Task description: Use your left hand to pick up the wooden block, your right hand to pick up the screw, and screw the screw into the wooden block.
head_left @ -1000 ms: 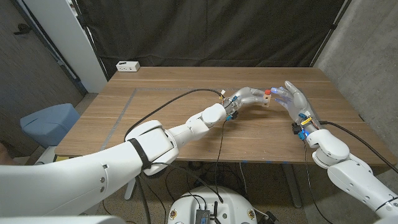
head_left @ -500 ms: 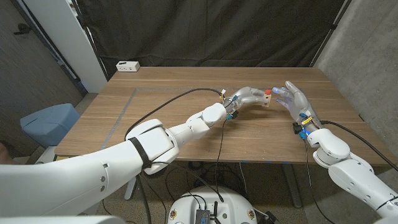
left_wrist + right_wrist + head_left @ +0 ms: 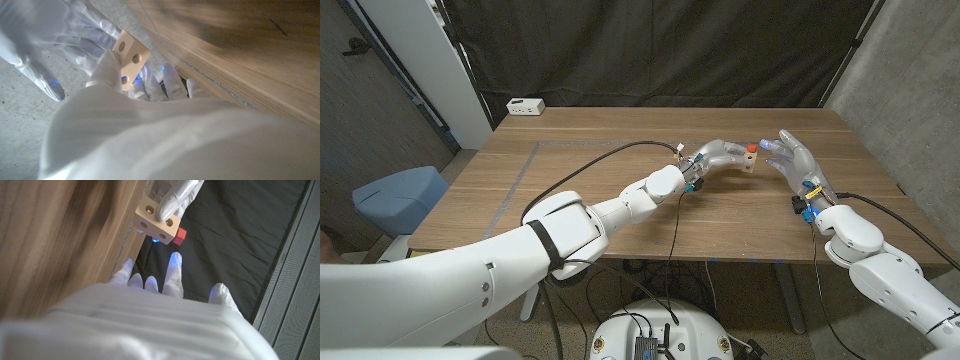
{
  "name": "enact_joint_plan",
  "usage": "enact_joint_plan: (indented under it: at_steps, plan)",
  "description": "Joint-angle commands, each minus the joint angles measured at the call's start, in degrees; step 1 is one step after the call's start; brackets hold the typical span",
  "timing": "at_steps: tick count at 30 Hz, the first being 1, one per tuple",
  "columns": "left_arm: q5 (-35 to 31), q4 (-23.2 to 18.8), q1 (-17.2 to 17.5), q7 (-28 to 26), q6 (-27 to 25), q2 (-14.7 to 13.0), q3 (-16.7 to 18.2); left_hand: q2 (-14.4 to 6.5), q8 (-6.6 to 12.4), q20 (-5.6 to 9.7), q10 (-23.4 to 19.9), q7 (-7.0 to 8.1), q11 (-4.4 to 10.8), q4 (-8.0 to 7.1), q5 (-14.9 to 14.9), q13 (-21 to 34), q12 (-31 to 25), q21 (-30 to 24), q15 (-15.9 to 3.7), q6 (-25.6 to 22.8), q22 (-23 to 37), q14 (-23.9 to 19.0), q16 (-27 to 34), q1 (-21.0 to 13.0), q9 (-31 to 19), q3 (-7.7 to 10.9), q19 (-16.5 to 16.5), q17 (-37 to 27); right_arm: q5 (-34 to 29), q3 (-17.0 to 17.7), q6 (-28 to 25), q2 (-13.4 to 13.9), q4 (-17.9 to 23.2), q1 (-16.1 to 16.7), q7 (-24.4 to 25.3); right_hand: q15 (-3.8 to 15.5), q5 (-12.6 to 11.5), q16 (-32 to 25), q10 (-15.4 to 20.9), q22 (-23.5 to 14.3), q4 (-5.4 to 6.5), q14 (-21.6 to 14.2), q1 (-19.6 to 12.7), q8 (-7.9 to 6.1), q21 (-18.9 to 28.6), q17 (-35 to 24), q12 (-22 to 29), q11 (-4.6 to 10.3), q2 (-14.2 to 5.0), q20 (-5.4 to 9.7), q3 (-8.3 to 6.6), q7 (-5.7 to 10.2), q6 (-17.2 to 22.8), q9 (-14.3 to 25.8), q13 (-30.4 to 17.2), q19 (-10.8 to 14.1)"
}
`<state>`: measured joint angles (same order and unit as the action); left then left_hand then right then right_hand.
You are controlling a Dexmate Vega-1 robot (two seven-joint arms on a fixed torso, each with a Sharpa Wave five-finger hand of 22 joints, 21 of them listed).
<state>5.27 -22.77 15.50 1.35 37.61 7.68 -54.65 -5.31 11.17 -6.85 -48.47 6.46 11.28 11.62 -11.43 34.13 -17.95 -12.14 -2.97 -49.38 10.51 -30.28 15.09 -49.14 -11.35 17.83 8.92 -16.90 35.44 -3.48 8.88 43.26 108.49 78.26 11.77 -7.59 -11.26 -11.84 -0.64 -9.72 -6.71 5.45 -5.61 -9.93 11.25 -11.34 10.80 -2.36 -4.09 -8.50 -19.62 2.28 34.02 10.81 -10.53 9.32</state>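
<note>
The left hand [image 3: 720,155] grips a pale wooden block [image 3: 748,160], squared and drilled with round holes, lifted above the far right part of the wooden bench [image 3: 570,180]. A red-headed screw [image 3: 751,148] sits in the block's top. Just right of the block, the right hand [image 3: 792,158] stands released, glossy translucent fingers [image 3: 174,262] spread and reaching toward the screw head, holding nothing. Far left of the block, a small white box [image 3: 525,106] rests at the bench's back edge.
</note>
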Motion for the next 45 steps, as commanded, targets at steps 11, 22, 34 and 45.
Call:
enact_joint_plan:
  at_steps: [11,22,34,45]
  plan:
    - [-0.44,-0.57,0.41,-0.37,0.78,-0.32,0.0,-1.07,1.32,0.13,-0.92,1.93,0.38,-3.05,-0.38,0.3,-2.45,-0.32,-4.64,-2.81,0.31,-0.69,-0.02,0.22,-0.32,2.44,0.59,-0.27,0.89,-0.69,-2.08,1.45,-0.21,-0.86,-1.59,-0.43,0.16,0.23,-1.59,-0.16,0.07,1.23,0.68,0.21,-0.39,-0.34,-0.38,-0.27,0.77,-0.63,0.31,-0.06,-2.63,0.16,-0.23,-0.56]
    - [-0.41,-0.45,0.43,-0.34,0.51,-0.24,0.13,-1.09,1.39,0.12,-0.86,1.77,0.33,-3.07,-0.35,0.33,-2.52,-0.32,-4.58,-3.02,0.31,-0.76,0.02,0.26,-0.33,2.33,0.64,-0.4,1.01,-1.18,-1.88,1.56,-0.5,-1.29,-2.04,-0.51,0.15,0.29,-1.93,-0.17,0.17,1.53,0.92,-0.33,-0.41,-0.4,-0.31,-0.29,0.84,-0.62,0.4,-0.51,-2.23,0.14,-0.23,-0.71]
    - [0.01,-0.03,0.22,-0.15,-0.1,-0.03,0.21,-1.01,1.41,0.12,-0.92,1.68,0.34,-3.03,-0.35,0.38,-2.64,-0.31,-4.45,-3.1,0.31,-0.87,-0.05,0.28,-0.34,2.3,0.65,-0.4,0.92,-1.2,-2.11,1.79,0.05,-1.31,-1.63,-0.51,0.07,0.21,-1.51,-0.17,0.18,1.47,0.97,-1.28,-0.38,-0.4,0.05,-0.1,0.74,-0.54,0.34,-0.87,-0.16,0.11,-0.22,-0.81]
    - [0.32,0.08,0.13,0.2,-0.38,0.01,0.23,-1.06,1.44,0.13,-0.96,1.55,0.31,-3.17,-0.33,0.34,-2.69,-0.29,-4.49,-3.18,0.31,-0.91,-0.13,0.49,-0.35,2.26,0.61,-0.43,0.95,-1.22,-2.2,1.78,0.25,-1.27,-1.43,-0.3,0.0,0.01,-0.65,-0.17,0.12,0.96,0.89,-1.93,-0.33,-0.35,0.42,0.66,0.61,-0.53,0.21,-0.91,1.89,0.09,-0.2,-0.82]
